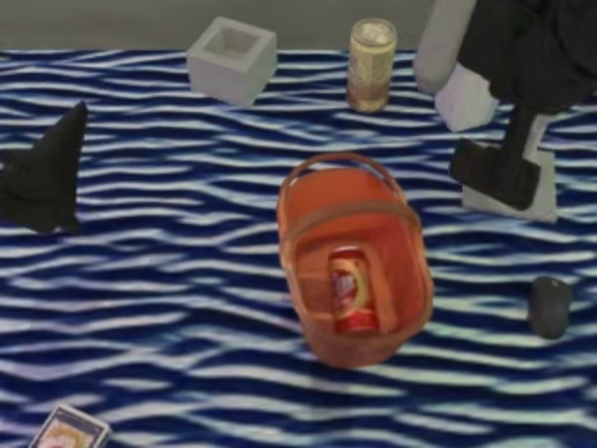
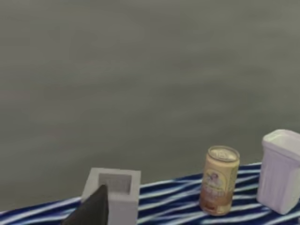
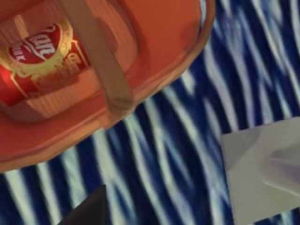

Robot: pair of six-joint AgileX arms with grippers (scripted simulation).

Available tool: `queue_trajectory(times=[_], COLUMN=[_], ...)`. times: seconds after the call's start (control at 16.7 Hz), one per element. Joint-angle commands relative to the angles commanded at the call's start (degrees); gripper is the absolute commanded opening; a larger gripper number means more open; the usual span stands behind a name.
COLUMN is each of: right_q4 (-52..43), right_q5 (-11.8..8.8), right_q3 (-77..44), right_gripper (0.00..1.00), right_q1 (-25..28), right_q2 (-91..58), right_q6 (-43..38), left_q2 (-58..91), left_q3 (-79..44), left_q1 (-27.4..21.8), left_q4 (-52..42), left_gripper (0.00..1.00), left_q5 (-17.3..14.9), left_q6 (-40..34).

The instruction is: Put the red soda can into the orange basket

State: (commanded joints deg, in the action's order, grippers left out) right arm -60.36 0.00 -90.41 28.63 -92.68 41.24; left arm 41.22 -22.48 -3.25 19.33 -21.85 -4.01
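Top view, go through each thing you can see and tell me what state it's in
red soda can: lying inside the basket
orange basket: upright, holding the can
tan-gold can: upright
white square container: upright, empty
left gripper: parked at left, holding nothing
right gripper: raised at right, holding nothing

Table [image 1: 168,308] w/ blue-white wavy striped cloth. On it: orange basket [image 1: 410,280] near centre, white square container [image 1: 232,59] at far edge, tan-gold can [image 1: 371,65] upright beside it, another white container [image 1: 511,196] at right, dark oval object [image 1: 549,306] right of basket, card box [image 1: 67,431] at near-left corner
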Motion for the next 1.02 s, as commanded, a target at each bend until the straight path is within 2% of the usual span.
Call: queue_trajectory(times=[0.24,0.48,0.66,1.02], right_q4=[-12.54,-21.66,-24.61,-24.49], right_q5=[0.06,0.17,0.22,0.22], right_q3=[-19.15,-31.05,-34.1,-33.97], right_gripper=[1.0,1.0,1.0,1.0], right_q1=[5.81,9.74,10.94,10.78], right_q2=[-19.8,-32.87,-36.68,-36.86], right_q6=[8.38,14.14,15.9,15.98], left_q2=[-22.73,-36.88,-41.02,-41.22], left_q3=[11.12,19.51,22.35,22.48], left_q1=[2.49,3.97,4.38,4.4], left_q4=[-9.87,-16.92,-19.22,-19.33], left_gripper=[1.0,1.0,1.0,1.0], left_q5=[11.19,19.16,21.73,21.86], left_q6=[1.7,3.34,3.97,4.0])
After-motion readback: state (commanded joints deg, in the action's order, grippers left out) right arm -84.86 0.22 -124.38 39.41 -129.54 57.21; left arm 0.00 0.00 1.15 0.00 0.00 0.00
